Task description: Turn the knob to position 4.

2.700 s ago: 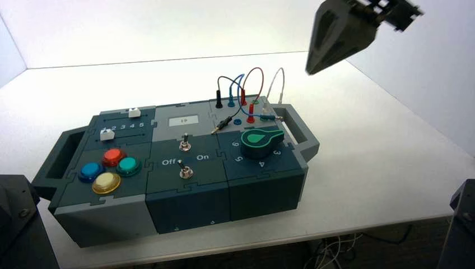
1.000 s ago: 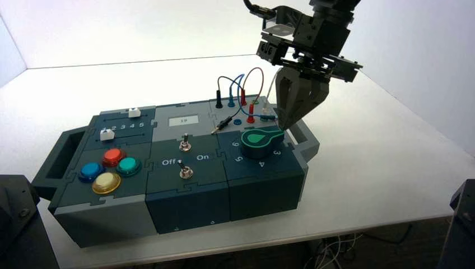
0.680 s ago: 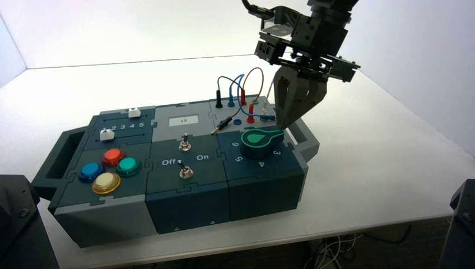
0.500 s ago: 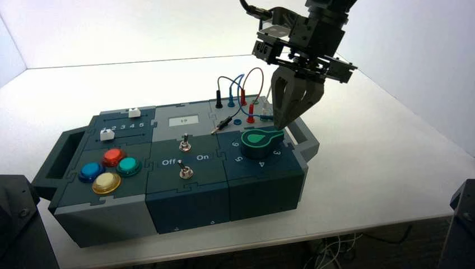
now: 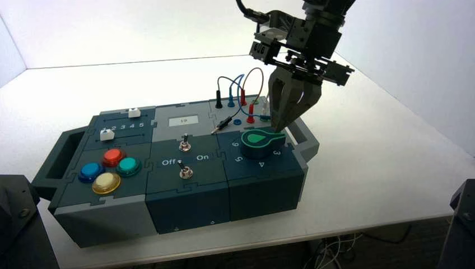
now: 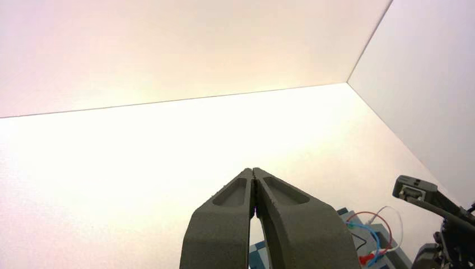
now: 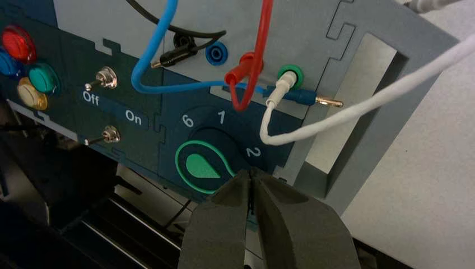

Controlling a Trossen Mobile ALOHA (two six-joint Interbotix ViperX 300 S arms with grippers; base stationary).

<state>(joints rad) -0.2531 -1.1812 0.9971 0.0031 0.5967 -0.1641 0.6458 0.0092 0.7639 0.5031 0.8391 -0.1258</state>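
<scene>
The green teardrop knob (image 5: 257,140) sits on the box's near right panel, its pointer arm aimed toward the box's right end. My right gripper (image 5: 276,129) hangs shut just over the tip of that arm, whether touching it I cannot tell. In the right wrist view the knob (image 7: 201,167) lies just past the shut right gripper (image 7: 250,174), with white numerals 6, 1 and 2 around it. Position 4 (image 5: 261,164) is printed on the near side of the dial, in front of the knob. My left gripper (image 6: 253,171) is shut and held off to the left, away from the box.
Looping plug wires (image 5: 246,89) rise just behind the knob, close to the right arm. The box's right handle (image 5: 305,137) lies beside the dial. Two toggle switches (image 5: 184,144) and coloured pushbuttons (image 5: 112,165) lie to the left. Parked arm bases (image 5: 17,218) flank the front.
My right gripper came down from high at the right to the knob's pointer arm, then eased slightly left. The knob has turned slightly clockwise.
</scene>
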